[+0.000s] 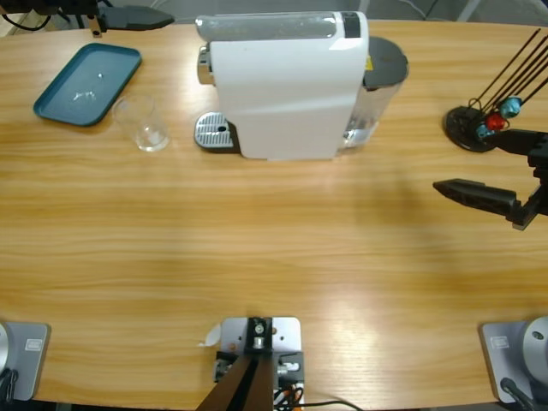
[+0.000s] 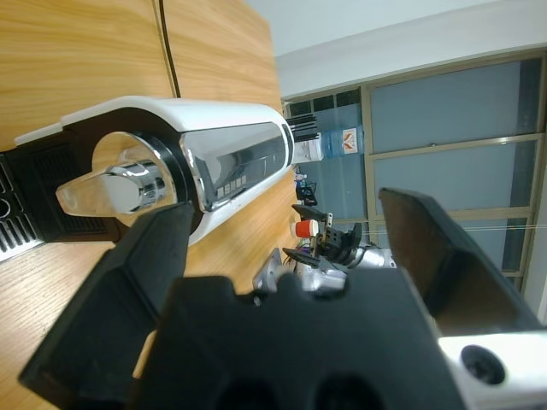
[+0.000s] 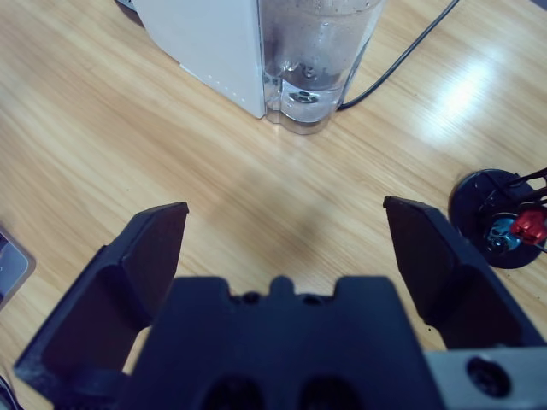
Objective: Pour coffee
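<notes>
No coffee is in view. An empty-looking clear tumbler [image 1: 147, 125] stands upright beside a teal tray [image 1: 86, 83], left of the white machine [image 1: 287, 86]. The machine's chrome spout [image 2: 111, 190] hangs over its drip tray [image 1: 214, 133], which holds nothing. At the table's far left corner my left gripper [image 1: 137, 17] is open and empty [image 2: 286, 222], looking along the machine's front. My right gripper [image 1: 467, 160] hovers open and empty over bare wood at the right edge [image 3: 286, 231], pointing toward the machine's clear water tank [image 3: 316, 60].
A black capsule stand [image 1: 475, 128] with red and blue capsules and thin rods stands at the far right, just beyond my right gripper [image 3: 504, 231]. A black cable [image 3: 402, 51] runs from behind the water tank. Bare wood spreads across the table's near half.
</notes>
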You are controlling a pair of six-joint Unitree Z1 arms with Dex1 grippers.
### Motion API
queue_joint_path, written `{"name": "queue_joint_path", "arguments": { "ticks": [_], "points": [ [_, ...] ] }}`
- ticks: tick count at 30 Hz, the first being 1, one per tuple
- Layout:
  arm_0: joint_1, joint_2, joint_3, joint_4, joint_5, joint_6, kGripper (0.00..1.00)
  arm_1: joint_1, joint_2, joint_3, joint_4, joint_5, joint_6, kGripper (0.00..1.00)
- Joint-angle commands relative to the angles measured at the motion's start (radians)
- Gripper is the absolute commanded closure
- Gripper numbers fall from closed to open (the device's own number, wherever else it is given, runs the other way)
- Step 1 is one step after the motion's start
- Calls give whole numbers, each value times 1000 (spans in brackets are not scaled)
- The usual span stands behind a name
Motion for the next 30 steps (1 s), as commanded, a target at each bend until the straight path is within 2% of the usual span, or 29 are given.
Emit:
{"name": "queue_joint_path", "arguments": {
  "ticks": [1,27,28,30],
  "points": [
    [-31,72,10,-10,1,-24,64,-5,-29,35,-11,-16,-5,0],
    [-60,152,-9,-83,6,-67,69,-5,-31,40,-15,-16,-5,0],
    [-60,153,-9,-87,6,-69,76,-5,-30,40,-15,-16,-5,0],
    [-60,152,-9,-93,6,-69,172,-5,-30,40,-15,-16,-5,0]
  ]
}}
